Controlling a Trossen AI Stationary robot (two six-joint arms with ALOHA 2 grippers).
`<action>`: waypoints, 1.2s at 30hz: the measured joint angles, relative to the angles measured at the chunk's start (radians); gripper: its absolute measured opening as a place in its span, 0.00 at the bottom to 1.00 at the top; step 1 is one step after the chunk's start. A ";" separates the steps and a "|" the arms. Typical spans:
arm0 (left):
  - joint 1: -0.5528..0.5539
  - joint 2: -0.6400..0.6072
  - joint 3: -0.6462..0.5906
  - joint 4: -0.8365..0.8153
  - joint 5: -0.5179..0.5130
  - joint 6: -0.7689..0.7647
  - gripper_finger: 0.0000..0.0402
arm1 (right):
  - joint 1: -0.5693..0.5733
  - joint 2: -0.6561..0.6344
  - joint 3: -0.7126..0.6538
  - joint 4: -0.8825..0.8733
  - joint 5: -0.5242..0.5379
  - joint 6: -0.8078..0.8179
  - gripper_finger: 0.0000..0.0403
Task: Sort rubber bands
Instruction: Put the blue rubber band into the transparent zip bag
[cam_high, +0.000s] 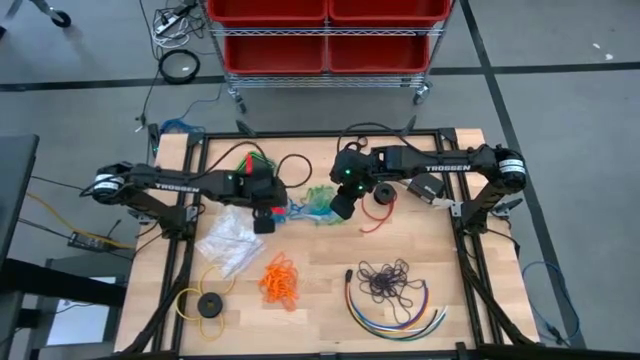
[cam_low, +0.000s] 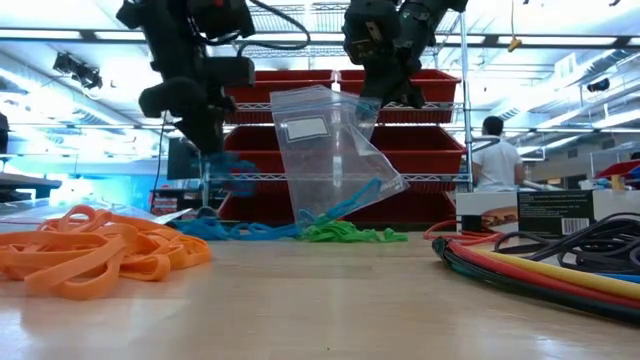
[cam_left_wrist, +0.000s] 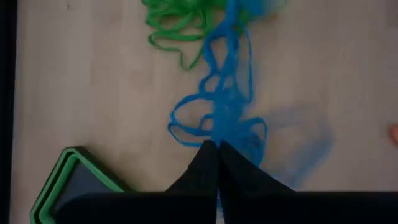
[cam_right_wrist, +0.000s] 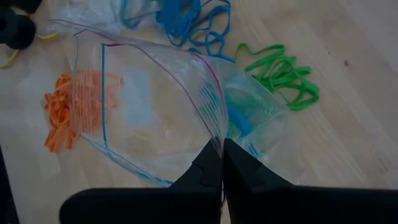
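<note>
The left tool (cam_left_wrist: 217, 146) is pinched on a strand of the blue rubber bands (cam_left_wrist: 224, 112) trailing ahead of it beside the green rubber bands (cam_left_wrist: 177, 25), while the right tool (cam_right_wrist: 222, 149), pressed together, pinches the clear bag (cam_right_wrist: 155, 106) above the tabletop (cam_low: 330, 300).

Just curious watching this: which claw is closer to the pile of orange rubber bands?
The left claw. It sits just above the orange rubber bands in the overhead view, gripping blue rubber bands. The right claw is farther off, holding a plastic bag.

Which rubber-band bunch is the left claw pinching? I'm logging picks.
The blue bunch: its strands run into the shut left claw; green lies loose beside.
</note>
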 joint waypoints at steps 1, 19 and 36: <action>0.002 -0.001 -0.009 0.012 -0.002 -0.002 0.01 | 0.000 0.000 0.000 0.000 0.000 0.000 0.00; -0.001 0.000 -0.190 0.278 0.105 -0.061 0.05 | 0.000 0.000 0.000 0.001 -0.001 -0.006 0.00; -0.204 -0.014 -0.065 0.437 0.148 -0.093 0.01 | 0.000 0.000 0.000 0.001 -0.001 0.001 0.00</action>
